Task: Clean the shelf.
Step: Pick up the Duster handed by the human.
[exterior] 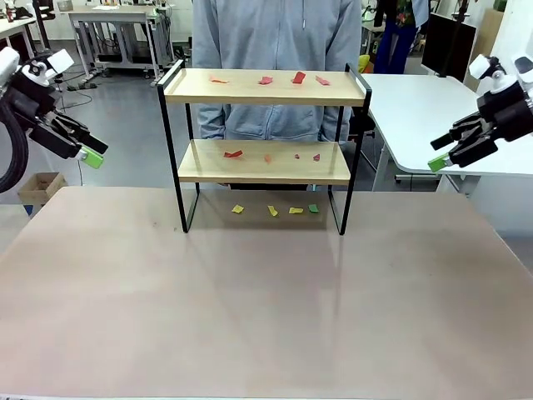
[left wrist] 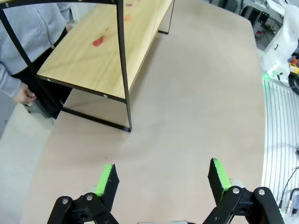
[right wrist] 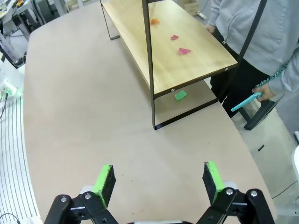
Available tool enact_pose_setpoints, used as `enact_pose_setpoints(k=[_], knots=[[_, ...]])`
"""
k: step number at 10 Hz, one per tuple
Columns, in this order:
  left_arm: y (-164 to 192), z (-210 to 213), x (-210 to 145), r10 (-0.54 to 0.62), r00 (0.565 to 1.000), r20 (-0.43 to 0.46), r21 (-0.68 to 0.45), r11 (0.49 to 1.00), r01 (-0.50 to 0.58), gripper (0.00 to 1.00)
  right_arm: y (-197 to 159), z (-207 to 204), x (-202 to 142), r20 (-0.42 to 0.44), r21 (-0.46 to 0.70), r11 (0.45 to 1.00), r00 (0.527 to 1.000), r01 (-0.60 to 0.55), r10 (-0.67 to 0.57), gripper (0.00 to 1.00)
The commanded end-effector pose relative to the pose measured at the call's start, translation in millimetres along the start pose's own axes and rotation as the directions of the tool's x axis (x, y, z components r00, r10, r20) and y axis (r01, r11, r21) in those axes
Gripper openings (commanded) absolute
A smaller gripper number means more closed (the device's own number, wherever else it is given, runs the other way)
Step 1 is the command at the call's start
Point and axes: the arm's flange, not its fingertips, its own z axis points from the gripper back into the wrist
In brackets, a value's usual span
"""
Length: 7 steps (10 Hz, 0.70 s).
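The shelf [exterior: 264, 162] stands at the table's far middle, two light wooden boards in a thin black frame. Red and orange scraps [exterior: 298, 77] lie on its top board, more red scraps [exterior: 233, 153] on its lower board, and yellow and green scraps [exterior: 273, 211] on the table beneath it. My left gripper [exterior: 90, 152] hovers open off the table's left side, my right gripper [exterior: 441, 154] open off the right side, both well away from the shelf. In the left wrist view the shelf [left wrist: 100, 56] lies ahead of my left gripper [left wrist: 162, 179]; in the right wrist view the shelf [right wrist: 173, 44] lies beyond my right gripper [right wrist: 159, 179].
A person in a grey hoodie [exterior: 275, 50] stands right behind the shelf and holds a teal tool [right wrist: 245, 101] in one hand. A second white table [exterior: 433, 117] stands at the far right. A cardboard box [exterior: 40, 187] sits on the floor at left.
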Motion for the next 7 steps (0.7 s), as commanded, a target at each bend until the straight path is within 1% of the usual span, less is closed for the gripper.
enact_pose_setpoints(k=[1,2,3,4,6,7], knots=[[0.4,-0.5,0.1,0.0,1.0,0.001,-0.002,1.0,0.0,1.0,-0.5,-1.4,0.2,0.002,0.0,1.0,1.0,0.0,0.0,1.0],[30.6,5.4,-7.1,0.012,0.992,0.125,-0.063,0.998,-0.004,1.0,-29.5,10.8,-8.3,0.042,0.024,0.999,0.999,0.023,-0.025,1.0],[57.0,8.2,-18.9,0.018,0.975,0.22,-0.091,0.996,0.002,1.0,-57.4,23.1,-21.2,0.11,0.059,0.998,0.993,0.038,-0.045,1.0],[72.1,7.6,-27.1,-0.002,0.957,0.291,-0.101,0.994,0.033,1.0,-77.2,31.6,-34.3,0.164,0.088,0.996,0.985,0.034,-0.048,1.0],[102.5,1.2,-43.3,-0.035,0.916,0.399,-0.126,0.988,0.093,1.0,-114.2,39.9,-58.0,0.277,0.195,0.981,0.959,0.011,-0.066,1.0],[122.7,-6.1,-54.4,-0.066,0.883,0.465,-0.128,0.982,0.141,1.0,-135.5,41.1,-72.7,0.334,0.217,0.976,0.94,-0.011,-0.063,1.0]])
